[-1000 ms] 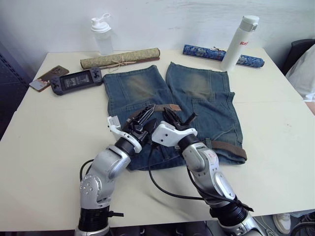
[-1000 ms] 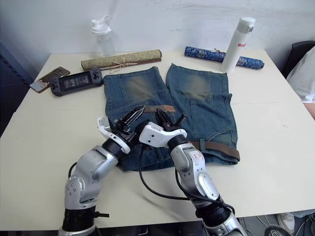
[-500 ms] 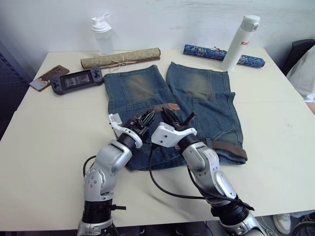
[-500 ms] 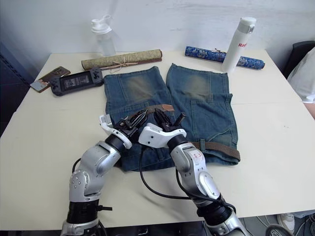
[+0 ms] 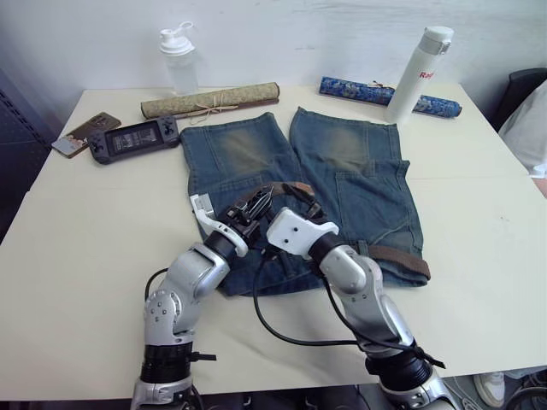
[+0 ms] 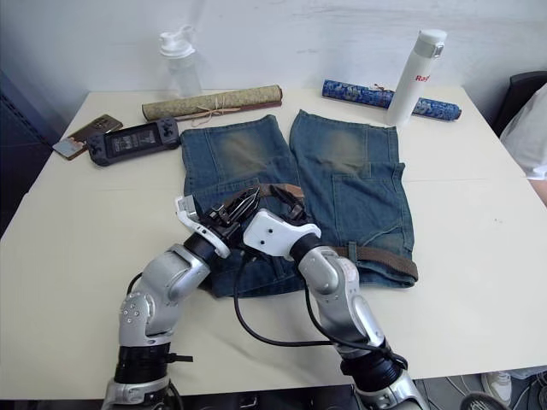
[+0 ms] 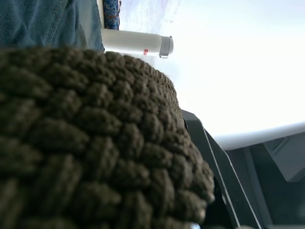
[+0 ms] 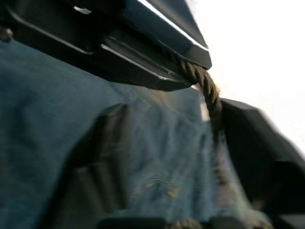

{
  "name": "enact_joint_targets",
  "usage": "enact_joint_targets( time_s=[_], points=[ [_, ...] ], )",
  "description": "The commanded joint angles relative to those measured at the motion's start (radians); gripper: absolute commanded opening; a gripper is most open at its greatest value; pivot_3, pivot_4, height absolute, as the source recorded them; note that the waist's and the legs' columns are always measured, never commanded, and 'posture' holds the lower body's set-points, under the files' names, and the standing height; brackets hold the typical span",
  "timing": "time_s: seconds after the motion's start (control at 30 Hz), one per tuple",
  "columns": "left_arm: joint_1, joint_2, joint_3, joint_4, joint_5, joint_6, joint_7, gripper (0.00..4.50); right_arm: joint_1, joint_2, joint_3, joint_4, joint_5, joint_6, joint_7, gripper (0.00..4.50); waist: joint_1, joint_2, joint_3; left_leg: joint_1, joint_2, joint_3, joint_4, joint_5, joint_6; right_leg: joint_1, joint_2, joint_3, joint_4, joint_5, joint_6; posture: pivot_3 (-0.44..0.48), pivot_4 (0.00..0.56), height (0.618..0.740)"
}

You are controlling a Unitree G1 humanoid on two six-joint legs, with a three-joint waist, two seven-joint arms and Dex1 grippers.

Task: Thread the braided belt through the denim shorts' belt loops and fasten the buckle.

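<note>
Braided belt point(image 5: 395, 257) lies along the waistband of the denim shorts point(image 5: 359, 184), at the shorts' near edge, its long axis parallel to the table's point(image 5: 77, 256) front edge. You can see one stretch emerging on your right side, and a tan-tipped end point(image 5: 299, 185) rising between both grippers at mid-waist. Your left gripper point(image 5: 256, 203) is pinching the woven strap, which sits right against its wrist camera. Your right gripper point(image 5: 301, 207) is touching the same strap, but it is opening, not clamped. Both hands are equally near, so the feed likely runs leftward toward the unthreaded half. The table is pale and flat; a game console point(image 5: 132, 137), phone point(image 5: 81, 132), two bottles point(image 5: 177, 60) and rolled mats point(image 5: 209, 102) stand well apart along the far edge.
</note>
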State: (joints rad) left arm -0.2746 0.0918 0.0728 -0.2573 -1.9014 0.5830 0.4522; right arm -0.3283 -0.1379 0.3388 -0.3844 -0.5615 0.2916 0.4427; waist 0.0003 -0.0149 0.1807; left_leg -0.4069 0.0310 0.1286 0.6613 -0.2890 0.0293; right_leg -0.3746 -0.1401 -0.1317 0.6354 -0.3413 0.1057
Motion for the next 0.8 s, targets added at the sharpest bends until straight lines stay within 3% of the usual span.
enact_joint_targets(
  time_s=[0.03,0.2,0.4,0.53,0.8],
  points=[
    [0.021,0.086,0.032,-0.044,-0.052,0.076,-0.056,0.0,0.033,-0.043,-0.144,-0.17,0.178,0.102,0.128,4.48,0.001,0.0,0.0,0.0,0.0,-0.001,0.0,0.0,0.0,0.0,0.0,0.0,0.0,0.0,0.0,0.0,0.15,0.717],
    [0.113,0.245,0.079,-0.079,-0.071,0.204,-0.185,0.0,0.086,-0.127,-0.357,-0.343,0.474,0.369,0.313,4.48,-0.002,0.001,0.001,0.0,0.0,-0.001,-0.005,0.0,0.0,0.0,0.0,-0.001,-0.004,0.0,0.0,0.0,0.15,0.717],
    [0.241,0.364,0.109,-0.127,-0.071,0.33,-0.362,0.0,0.075,-0.151,-0.608,-0.379,0.766,0.66,0.35,4.48,-0.003,0.001,0.001,0.001,0.0,-0.002,-0.013,0.001,-0.002,0.0,-0.004,-0.002,-0.008,0.0,-0.001,0.0,0.15,0.717],
    [0.297,0.418,0.113,-0.114,-0.071,0.328,-0.389,0.0,0.085,-0.159,-0.653,-0.379,0.866,0.736,0.311,4.48,-0.002,0.004,0.003,0.001,-0.001,-0.002,-0.014,0.001,-0.002,-0.001,-0.007,-0.002,-0.009,0.0,-0.001,0.0,0.15,0.717],
    [0.386,0.503,0.109,-0.073,0.006,0.334,-0.424,0.0,0.118,-0.195,-0.622,-0.385,0.939,0.732,0.211,4.48,-0.002,0.005,0.003,0.001,-0.001,-0.002,-0.015,0.0,-0.003,-0.001,-0.008,-0.001,-0.01,0.0,-0.001,0.0,0.15,0.717]
  ],
)
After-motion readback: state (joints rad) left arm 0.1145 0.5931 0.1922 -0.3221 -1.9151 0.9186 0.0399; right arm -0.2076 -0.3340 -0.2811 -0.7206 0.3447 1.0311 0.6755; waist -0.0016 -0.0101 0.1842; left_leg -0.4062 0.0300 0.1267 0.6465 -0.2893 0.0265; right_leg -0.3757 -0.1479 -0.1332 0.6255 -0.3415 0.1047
